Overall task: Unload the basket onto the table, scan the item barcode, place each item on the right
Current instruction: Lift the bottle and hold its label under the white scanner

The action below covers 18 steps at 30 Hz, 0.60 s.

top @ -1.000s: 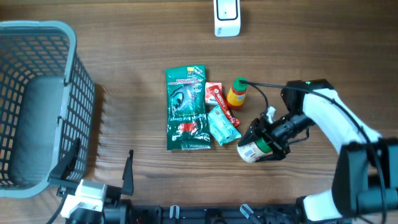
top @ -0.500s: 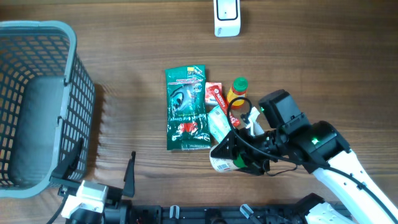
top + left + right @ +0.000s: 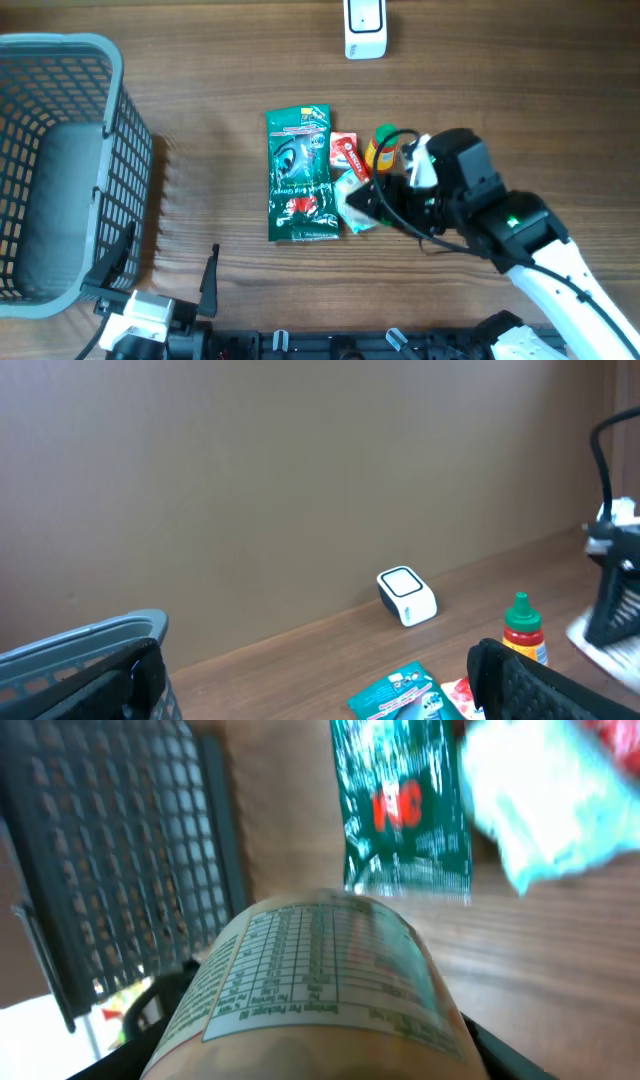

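White-labelled bottle (image 3: 320, 985), clamped in right pincer (image 3: 378, 203)

Overhead top-down; wrist views low, oblique; green packet (image 3: 298, 175) probably common to all.

The wooden counter (image 3: 210, 90) carries a grey basket (image 3: 126, 180), a white scanner (image 3: 365, 27), a green packet (image 3: 298, 175), a red packet (image 3: 345, 152), perhaps a teal pouch (image 3: 352, 205), and a small bottle (image 3: 381, 146).

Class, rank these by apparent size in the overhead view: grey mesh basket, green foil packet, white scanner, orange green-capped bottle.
1. Grey mesh basket
2. Green foil packet
3. White scanner, cut off by the frame edge
4. Orange green-capped bottle, partly hidden
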Each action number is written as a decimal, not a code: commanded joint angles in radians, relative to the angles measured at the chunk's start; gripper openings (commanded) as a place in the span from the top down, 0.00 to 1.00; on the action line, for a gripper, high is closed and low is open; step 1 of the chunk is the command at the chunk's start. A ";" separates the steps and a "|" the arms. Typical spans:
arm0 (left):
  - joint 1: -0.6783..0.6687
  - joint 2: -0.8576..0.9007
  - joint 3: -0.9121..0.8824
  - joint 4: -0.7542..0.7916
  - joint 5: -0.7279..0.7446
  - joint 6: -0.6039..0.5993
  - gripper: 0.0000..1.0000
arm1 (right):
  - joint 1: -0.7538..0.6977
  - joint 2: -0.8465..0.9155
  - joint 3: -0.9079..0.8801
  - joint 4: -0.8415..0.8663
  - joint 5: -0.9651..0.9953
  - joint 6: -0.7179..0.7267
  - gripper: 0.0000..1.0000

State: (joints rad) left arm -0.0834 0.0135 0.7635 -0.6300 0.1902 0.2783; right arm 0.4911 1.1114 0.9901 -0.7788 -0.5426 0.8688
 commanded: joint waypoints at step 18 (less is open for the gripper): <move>-0.005 -0.009 -0.012 -0.042 -0.010 0.005 0.00 | -0.237 0.409 0.012 1.000 0.571 -0.844 0.50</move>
State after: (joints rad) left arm -0.0834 0.0135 0.7578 -0.6567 0.1898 0.2783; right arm 0.2951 1.4178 0.9916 0.0982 -0.0120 0.1474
